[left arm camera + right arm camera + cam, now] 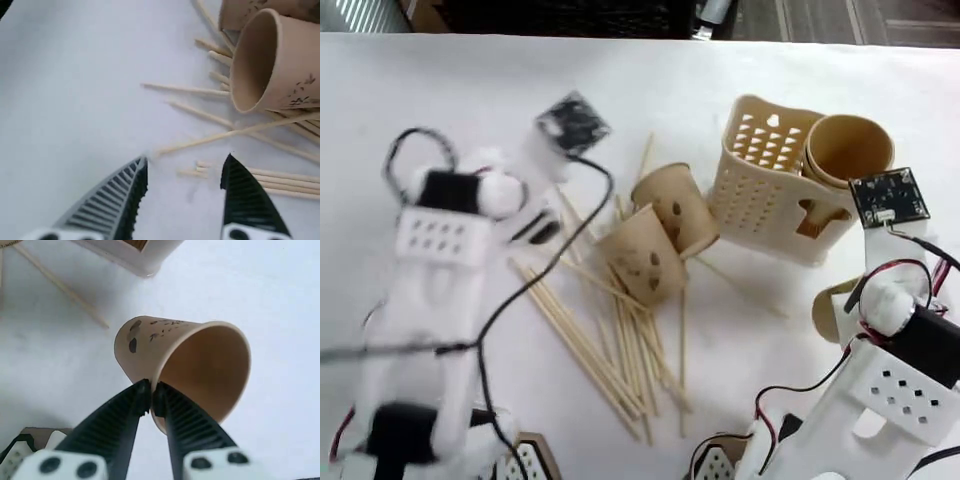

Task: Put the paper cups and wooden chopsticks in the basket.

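Altogether: four paper cups [645,262], one basket [760,190], many loose chopsticks [625,360].

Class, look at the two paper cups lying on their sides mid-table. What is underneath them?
Wooden chopsticks pass under both cups and are spread loosely over the white table. The cups cover the stretches beneath them, so how many sticks lie there cannot be counted.

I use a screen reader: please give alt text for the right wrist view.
The right gripper, jaws shut, holds a cup by its rim, mouth toward the camera, against a white table. Beyond lie a chopstick and a corner of the basket.
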Robot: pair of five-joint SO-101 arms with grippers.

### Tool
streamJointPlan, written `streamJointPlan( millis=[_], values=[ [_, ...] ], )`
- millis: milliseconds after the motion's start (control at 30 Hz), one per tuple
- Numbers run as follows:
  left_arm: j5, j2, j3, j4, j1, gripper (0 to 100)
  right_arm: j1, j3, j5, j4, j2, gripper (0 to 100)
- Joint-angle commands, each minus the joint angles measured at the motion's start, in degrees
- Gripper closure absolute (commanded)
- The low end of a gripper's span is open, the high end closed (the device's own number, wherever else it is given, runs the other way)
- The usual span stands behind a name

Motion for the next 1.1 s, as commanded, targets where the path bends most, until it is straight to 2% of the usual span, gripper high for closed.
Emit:
streamJointPlan(
  millis=[0,300,500,767,833,967,1067],
  values=[
    [-1.85,5.23,-5.36,0.18,4.70,75,0.22,0.79,0.53,0.31,-0.75,97.9],
    [-1.93,11.38,-8.79,-0.18,13.67,75,0.13,1.67,0.53,0.31,-0.75,97.9],
    [-1.93,17.89,-8.97,-4.66,13.67,75,0.04,1.67,0.53,0.31,-0.66,97.9],
    [-1.93,20.88,-8.70,-4.57,15.96,76,-0.13,1.76,0.53,0.31,-0.66,97.9],
    [-1.93,20.88,-8.35,-4.57,16.75,79,-0.13,1.76,0.53,0.31,-0.66,97.9],
    [-1.58,20.70,-8.79,-4.04,18.24,93,-0.13,1.76,0.53,0.22,-0.66,97.9],
    [-1.58,20.62,-8.88,-2.02,19.38,98,-0.13,1.76,0.53,0.22,-0.66,97.9]
  ],
)
